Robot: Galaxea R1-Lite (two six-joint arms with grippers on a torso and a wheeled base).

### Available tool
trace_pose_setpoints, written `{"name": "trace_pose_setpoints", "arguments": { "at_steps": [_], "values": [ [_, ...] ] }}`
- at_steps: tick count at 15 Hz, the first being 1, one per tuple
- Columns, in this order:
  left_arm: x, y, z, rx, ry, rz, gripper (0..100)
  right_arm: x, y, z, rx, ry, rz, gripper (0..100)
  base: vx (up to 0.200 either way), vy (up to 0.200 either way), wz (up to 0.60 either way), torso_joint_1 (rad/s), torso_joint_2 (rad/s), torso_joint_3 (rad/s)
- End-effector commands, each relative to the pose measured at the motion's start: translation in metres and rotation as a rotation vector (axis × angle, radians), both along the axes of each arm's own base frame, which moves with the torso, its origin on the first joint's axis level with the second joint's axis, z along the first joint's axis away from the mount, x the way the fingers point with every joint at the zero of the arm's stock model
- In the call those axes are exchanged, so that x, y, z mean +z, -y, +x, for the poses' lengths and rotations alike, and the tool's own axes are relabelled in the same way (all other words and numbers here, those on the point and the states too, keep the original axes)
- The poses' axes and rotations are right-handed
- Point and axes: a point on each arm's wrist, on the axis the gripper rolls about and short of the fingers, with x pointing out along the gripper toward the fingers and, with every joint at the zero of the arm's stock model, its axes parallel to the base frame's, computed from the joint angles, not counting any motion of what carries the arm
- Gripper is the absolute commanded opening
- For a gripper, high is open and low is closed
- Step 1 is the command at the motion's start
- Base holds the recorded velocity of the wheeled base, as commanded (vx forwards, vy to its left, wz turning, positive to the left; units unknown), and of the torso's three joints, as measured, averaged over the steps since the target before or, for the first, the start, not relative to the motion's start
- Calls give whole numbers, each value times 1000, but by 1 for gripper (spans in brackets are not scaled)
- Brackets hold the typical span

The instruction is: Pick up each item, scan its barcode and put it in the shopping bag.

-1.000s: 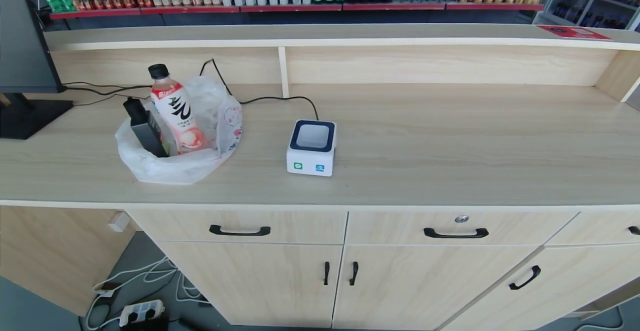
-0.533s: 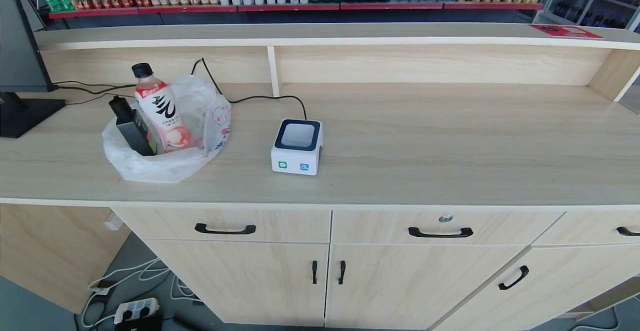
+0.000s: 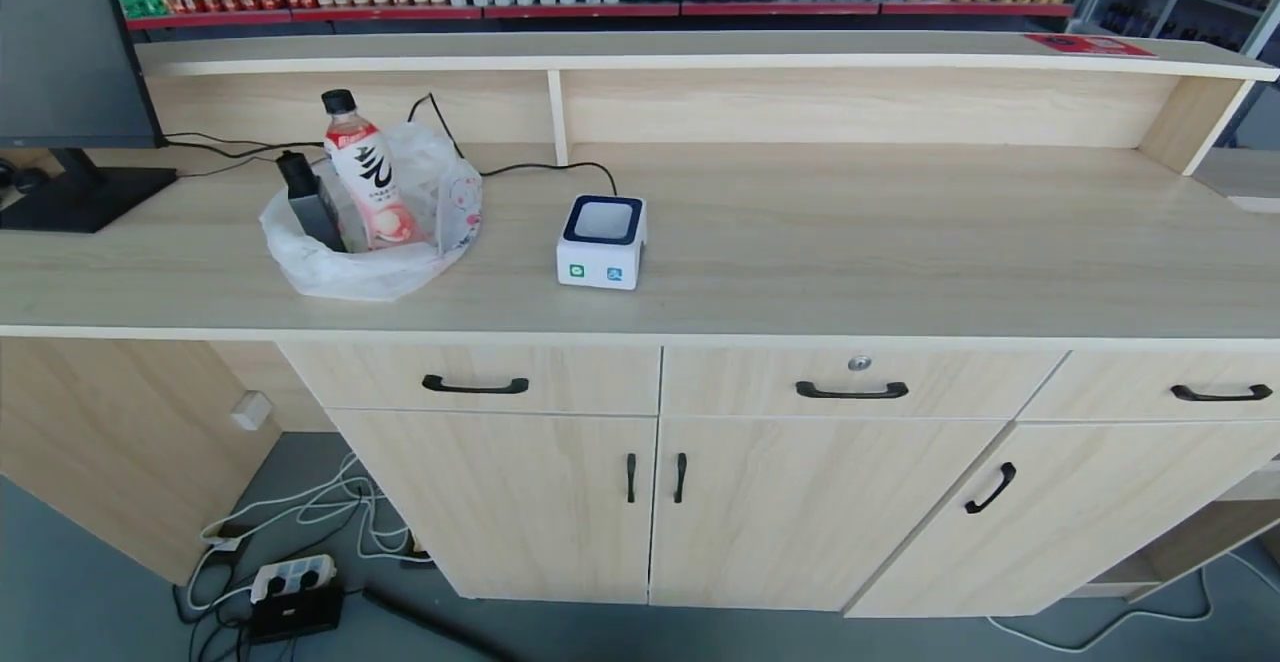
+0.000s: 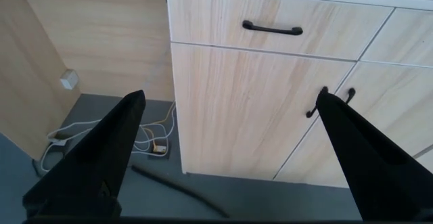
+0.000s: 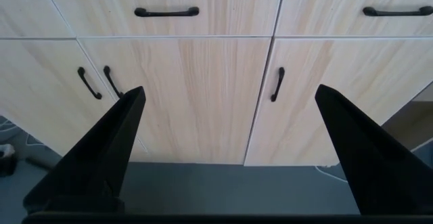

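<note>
A white plastic shopping bag point(image 3: 370, 267) sits on the counter at the left in the head view. In it stand a pink-labelled drink bottle point(image 3: 366, 174) with a black cap and a dark boxy item point(image 3: 310, 204). To the bag's right is the white barcode scanner point(image 3: 601, 241) with a dark top window. My left gripper point(image 4: 226, 126) is open below the counter, facing the cabinet fronts. My right gripper point(image 5: 226, 122) is open too, in front of the cabinet doors, with nothing between its fingers.
A wooden counter point(image 3: 850, 242) with a raised back shelf runs across. A monitor base point(image 3: 85, 197) stands at far left; a black cable point(image 3: 530, 167) leads to the scanner. Drawers and doors point(image 3: 650, 472) lie below. Cables and a power strip point(image 3: 290, 577) lie on the floor.
The head camera has drawn back and shifted, so the counter looks farther and more floor shows. The bag, bottle and scanner keep their places on the counter.
</note>
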Motion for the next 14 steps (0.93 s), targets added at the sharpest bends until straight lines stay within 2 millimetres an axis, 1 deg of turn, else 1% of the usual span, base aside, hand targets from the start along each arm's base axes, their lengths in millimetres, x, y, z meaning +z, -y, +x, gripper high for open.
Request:
{"name": "trace_pose_setpoints", "arguments": {
  "at_steps": [1,8,14],
  "values": [
    [0,0,0,0,-1,-1,100,0,0,0,0,-2,-5,100,-200,0,0,-2,2,-2],
    [0,0,0,0,0,-1,100,0,0,0,0,0,9,100,-200,0,0,3,1,4],
    [0,0,0,0,0,3,100,0,0,0,0,0,12,100,0,0,0,0,0,0]
  ]
}}
